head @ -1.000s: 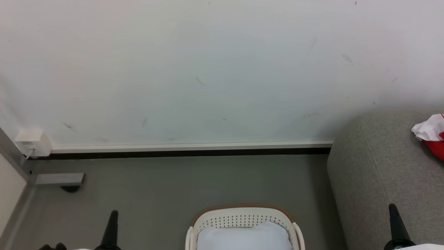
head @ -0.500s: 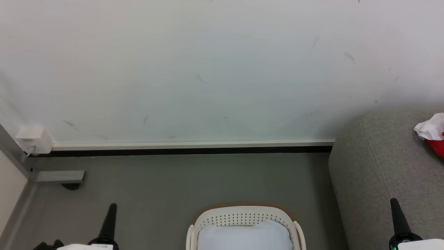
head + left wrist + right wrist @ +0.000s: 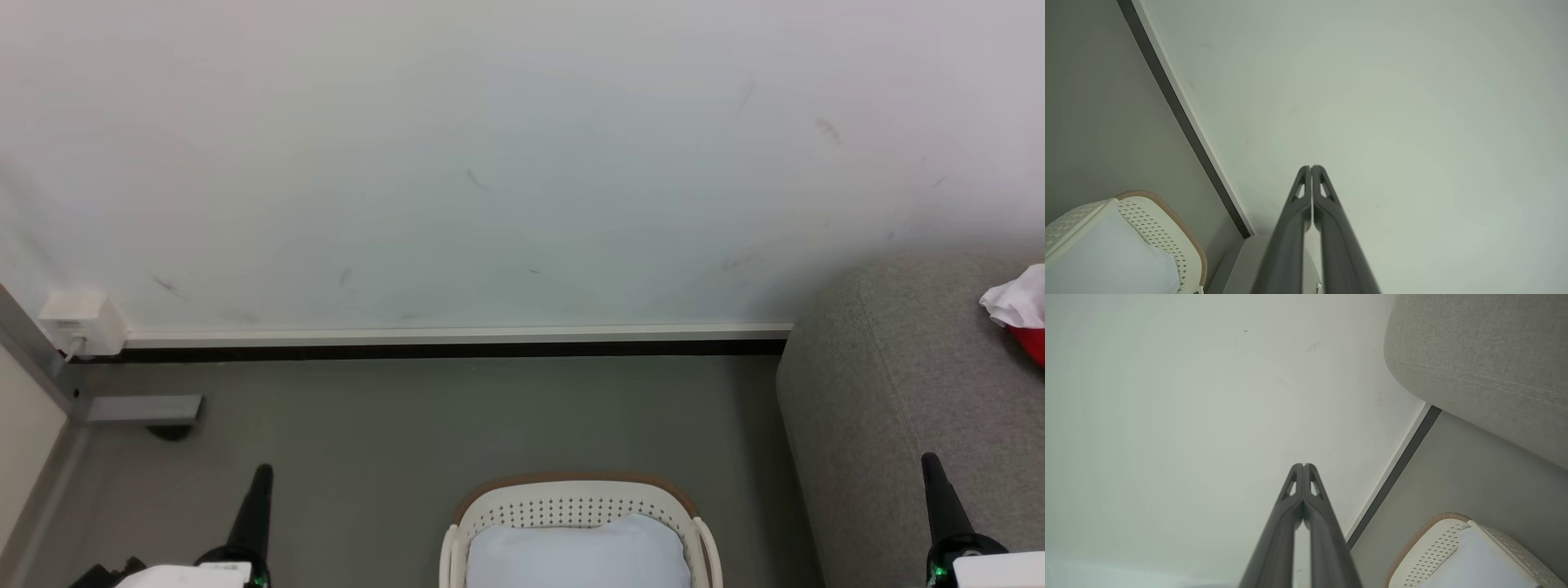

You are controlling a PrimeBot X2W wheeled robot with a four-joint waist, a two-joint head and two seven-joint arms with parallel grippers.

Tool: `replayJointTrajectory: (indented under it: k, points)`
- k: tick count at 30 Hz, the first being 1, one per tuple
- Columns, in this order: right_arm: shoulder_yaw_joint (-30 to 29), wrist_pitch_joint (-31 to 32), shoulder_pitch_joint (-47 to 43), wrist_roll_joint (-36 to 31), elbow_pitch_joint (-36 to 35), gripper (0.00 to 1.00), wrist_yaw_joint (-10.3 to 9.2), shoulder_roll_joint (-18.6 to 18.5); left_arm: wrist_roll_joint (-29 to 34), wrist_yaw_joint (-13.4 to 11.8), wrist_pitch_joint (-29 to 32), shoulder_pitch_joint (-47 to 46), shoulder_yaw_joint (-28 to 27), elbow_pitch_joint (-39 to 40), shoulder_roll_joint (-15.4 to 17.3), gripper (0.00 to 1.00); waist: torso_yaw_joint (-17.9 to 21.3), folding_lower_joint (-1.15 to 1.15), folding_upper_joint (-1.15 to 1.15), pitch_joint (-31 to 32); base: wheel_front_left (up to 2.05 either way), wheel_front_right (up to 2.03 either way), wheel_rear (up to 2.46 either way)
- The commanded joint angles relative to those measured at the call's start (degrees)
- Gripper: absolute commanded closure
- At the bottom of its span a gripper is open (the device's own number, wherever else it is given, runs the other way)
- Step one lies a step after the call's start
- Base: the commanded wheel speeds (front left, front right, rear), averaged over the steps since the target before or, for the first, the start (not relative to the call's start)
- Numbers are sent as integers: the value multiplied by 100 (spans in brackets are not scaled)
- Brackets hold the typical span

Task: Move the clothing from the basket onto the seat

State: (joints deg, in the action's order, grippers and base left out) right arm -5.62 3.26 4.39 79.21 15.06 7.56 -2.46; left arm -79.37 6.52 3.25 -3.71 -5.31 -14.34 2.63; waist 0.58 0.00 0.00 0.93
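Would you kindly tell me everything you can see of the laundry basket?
The basket is cream-white plastic, its wall pierced by rows of small holes, with a brown band along the curved rim and side handles. It stands upright on the grey floor, left of the grey sofa and apart from it; the head view's bottom edge cuts off its near part. A pale bluish-white pad lies inside, covering what shows of its interior.
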Motion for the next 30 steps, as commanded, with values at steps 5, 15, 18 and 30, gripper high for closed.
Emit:
replayJointTrajectory:
  k: [5,15,18,30]
  points:
    - [-36,97,109,338,-54,100,-11,-61,-345,47,97,-135,-59,35,40,100,-11,0,0,-20,0,0,0]
    - [-68,205,166,775,-83,100,-12,-63,-757,71,211,-210,-97,31,40,100,-31,0,0,-56,0,0,0]
    - [-79,238,168,922,-90,100,-12,-64,-890,84,236,-226,-104,30,41,100,-37,0,0,-66,0,0,0]
    - [-109,350,241,1338,-113,100,-13,-65,-1339,113,356,-302,-141,25,42,100,-58,0,0,-106,0,0,0]
